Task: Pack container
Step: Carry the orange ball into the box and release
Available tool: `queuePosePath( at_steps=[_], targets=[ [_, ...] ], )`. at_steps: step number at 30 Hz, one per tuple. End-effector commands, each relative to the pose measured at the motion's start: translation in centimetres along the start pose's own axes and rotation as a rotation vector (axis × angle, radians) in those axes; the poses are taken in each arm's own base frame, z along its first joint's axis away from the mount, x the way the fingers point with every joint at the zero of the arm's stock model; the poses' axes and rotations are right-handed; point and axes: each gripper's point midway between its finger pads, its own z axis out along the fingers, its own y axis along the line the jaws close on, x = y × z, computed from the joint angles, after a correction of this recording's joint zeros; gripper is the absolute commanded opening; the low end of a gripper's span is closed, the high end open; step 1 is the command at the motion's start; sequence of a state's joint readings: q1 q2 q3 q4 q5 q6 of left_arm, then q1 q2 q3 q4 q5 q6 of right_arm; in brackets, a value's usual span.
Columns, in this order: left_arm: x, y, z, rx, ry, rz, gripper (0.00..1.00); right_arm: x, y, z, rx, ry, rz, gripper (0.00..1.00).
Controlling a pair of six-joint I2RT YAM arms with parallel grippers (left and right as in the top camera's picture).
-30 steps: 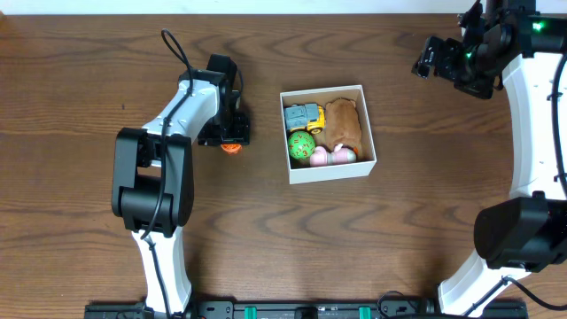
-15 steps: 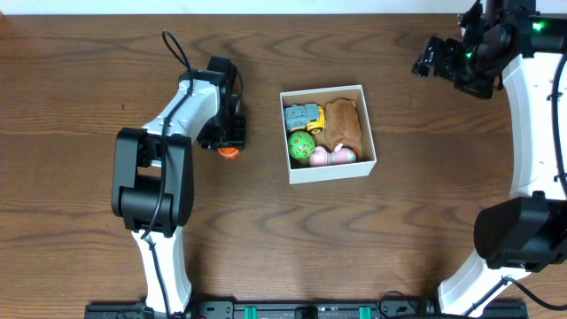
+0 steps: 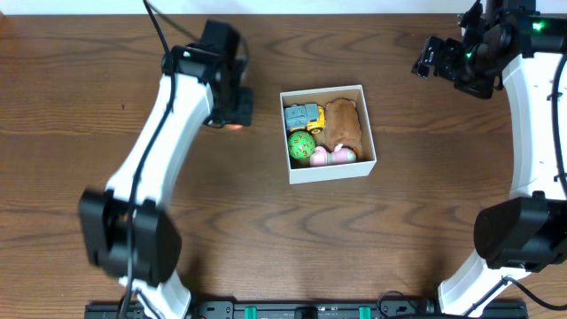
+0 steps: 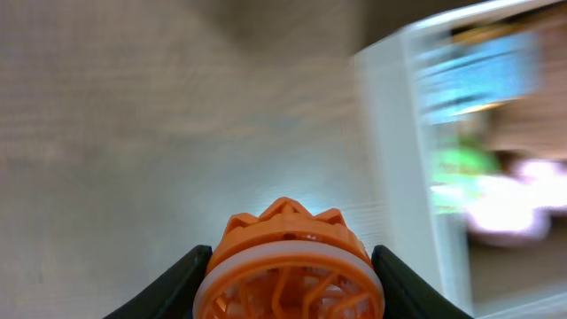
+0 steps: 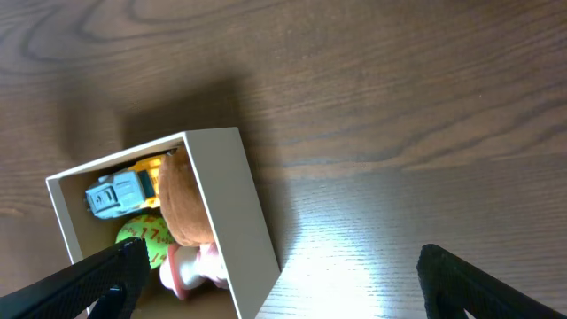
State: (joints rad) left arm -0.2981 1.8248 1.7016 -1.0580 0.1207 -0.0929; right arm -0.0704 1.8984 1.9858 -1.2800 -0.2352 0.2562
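The container (image 3: 368, 124) is a square white box in the middle of the table, holding a yellow and blue toy truck (image 3: 303, 115), a green ball (image 3: 300, 144), a brown plush (image 3: 343, 122) and a pink and white toy (image 3: 330, 157). My left gripper (image 3: 232, 122) is just left of the box and shut on an orange and white ridged toy (image 4: 288, 266), held above the table; the box (image 4: 403, 159) shows blurred to its right. My right gripper (image 3: 427, 58) is open and empty, high at the far right; its view shows the box (image 5: 239, 213) below.
The wooden table (image 3: 399, 239) surrounds the box. The left arm (image 3: 151, 159) stretches diagonally from the front left. The right arm (image 3: 532, 124) runs along the right edge.
My left gripper has lifted the orange toy off the table and swung up and slightly toward the far side. The right arm has not moved.
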Motion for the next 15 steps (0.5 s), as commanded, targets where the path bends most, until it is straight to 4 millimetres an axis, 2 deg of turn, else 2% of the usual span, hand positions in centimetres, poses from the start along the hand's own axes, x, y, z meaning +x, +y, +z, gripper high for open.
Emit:
queuePosePath(
  at_steps=[1,5,8,11,15],
  targets=[
    [-0.9,-5.0,-2.4,0.060,-0.110,0.111,0.36,0.1,0.1,0.5,0.003,0.008,-0.006,0.99],
    [-1.7,-10.8,-2.1,0.129,-0.194,0.228,0.36,0.1,0.1,0.5,0.003,0.008,-0.006,0.99],
    [-1.6,-14.1,0.1,0.155,-0.198,0.290,0.36,0.2,0.1,0.5,0.003,0.010,-0.006,0.99],
    [-1.3,-15.7,3.3,0.147,-0.171,0.319,0.36,0.2,0.1,0.5,0.004,0.013,-0.006,0.99],
    [-0.9,-16.2,7.9,0.132,-0.114,0.329,0.36,0.3,0.0,0.5,0.005,0.015,-0.005,0.99]
  ],
)
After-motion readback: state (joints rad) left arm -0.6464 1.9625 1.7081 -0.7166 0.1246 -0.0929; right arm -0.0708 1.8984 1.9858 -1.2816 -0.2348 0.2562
